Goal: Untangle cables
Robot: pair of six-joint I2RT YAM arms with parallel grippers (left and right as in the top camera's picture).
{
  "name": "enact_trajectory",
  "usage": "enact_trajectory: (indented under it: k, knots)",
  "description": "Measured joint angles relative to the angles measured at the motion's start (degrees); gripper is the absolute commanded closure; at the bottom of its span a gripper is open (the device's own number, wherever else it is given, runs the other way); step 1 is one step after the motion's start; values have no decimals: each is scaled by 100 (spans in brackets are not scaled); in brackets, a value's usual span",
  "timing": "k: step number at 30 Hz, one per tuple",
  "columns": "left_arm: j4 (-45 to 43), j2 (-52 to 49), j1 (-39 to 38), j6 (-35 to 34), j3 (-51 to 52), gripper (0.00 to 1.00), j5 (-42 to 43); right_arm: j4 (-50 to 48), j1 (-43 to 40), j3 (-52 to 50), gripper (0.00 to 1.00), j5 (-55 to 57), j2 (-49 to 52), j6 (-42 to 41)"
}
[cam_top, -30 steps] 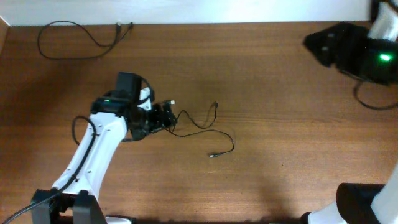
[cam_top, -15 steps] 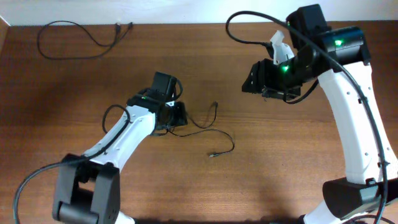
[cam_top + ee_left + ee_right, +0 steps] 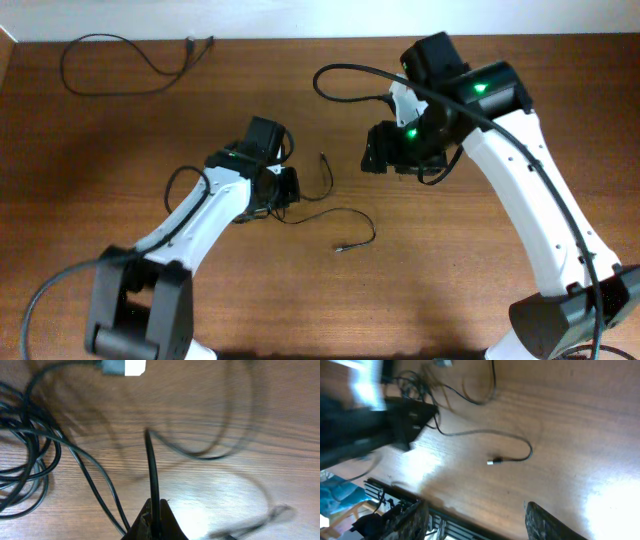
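A small knot of thin black cables (image 3: 25, 460) lies on the wooden table beside my left gripper (image 3: 288, 188). One cord (image 3: 151, 470) runs straight out of the left gripper (image 3: 155, 506), whose jaws are shut on it. A white-tipped plug (image 3: 125, 366) lies further off. A loose strand curves right from the knot and ends in a small plug (image 3: 342, 248), which also shows in the right wrist view (image 3: 495, 461). My right gripper (image 3: 375, 160) hovers open over the table right of the knot, fingers (image 3: 545, 522) wide apart and empty.
A separate black cable lies in a loop at the table's far left corner, its plug end (image 3: 190, 44) near the back edge. The left arm (image 3: 370, 425) fills the upper left of the right wrist view. The table's front edge (image 3: 450, 515) shows there too.
My left gripper has closed on a cord at the knot. The right arm has swung in from the far right to the middle of the table. A cord end has shifted left.
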State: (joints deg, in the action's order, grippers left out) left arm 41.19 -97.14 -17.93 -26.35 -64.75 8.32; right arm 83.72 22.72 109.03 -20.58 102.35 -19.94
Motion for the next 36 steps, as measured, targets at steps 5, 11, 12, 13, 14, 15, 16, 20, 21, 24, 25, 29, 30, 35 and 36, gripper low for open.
enact_trajectory:
  k: [5, 11, 12, 13, 14, 15, 16, 20, 21, 24, 25, 29, 30, 35, 36]
  knots:
    - [-31, 1213, 0, -4, -155, 100, 363, -1263, 168, -1093, 16, -828, -9, -264]
    - [-2, 1294, 310, -310, -155, 100, 573, -1996, 754, -2015, 1, -503, -7, -739]
    - [7, 1296, 538, -378, -155, 100, 844, -2109, 743, -2155, 1, -315, -7, -835]
    - [9, 1298, 728, -424, -155, 100, 1113, -2343, 732, -2347, 1, -162, -13, -905]
    - [7, 1307, 887, -468, -155, 100, 1469, -2583, 732, -2494, 1, -72, -9, -964]
    - [-7, 1316, 990, -481, -155, 100, 1733, -2852, 732, -2682, 1, -15, -7, -999]
    - [-20, 1329, 1080, -483, -155, 100, 1967, -2966, 732, -2822, 1, -13, -7, -1029]
    - [-26, 1370, 1480, -498, -155, 100, 2208, -3305, 739, -3112, 0, -22, -7, -1825]
    - [-24, 1370, 1517, -501, -155, 100, 2127, -3598, 761, -3185, 2, -17, -7, -2221]
    - [9, 1375, 1523, -501, -157, 100, 1939, -4393, 988, -3383, 8, 350, -7, -3147]
    - [50, 1379, 1523, -501, -157, 100, 1908, -4533, 1128, -3442, 8, 546, -7, -3506]
    - [223, 1394, 1523, -501, -157, 100, 1611, -5477, 1458, -3523, 22, 935, 216, -4159]
    - [256, 1399, 1523, -501, -157, 100, 1539, -5661, 1556, -3523, 23, 1025, 420, -4266]
    - [341, 1401, 1523, -501, -157, 100, 1370, -5705, 1639, -3534, 23, 1285, 1047, -4476]
    - [343, 1401, 1523, -501, -157, 100, 1368, -5746, 1639, -3534, 23, 1436, 1067, -4481]
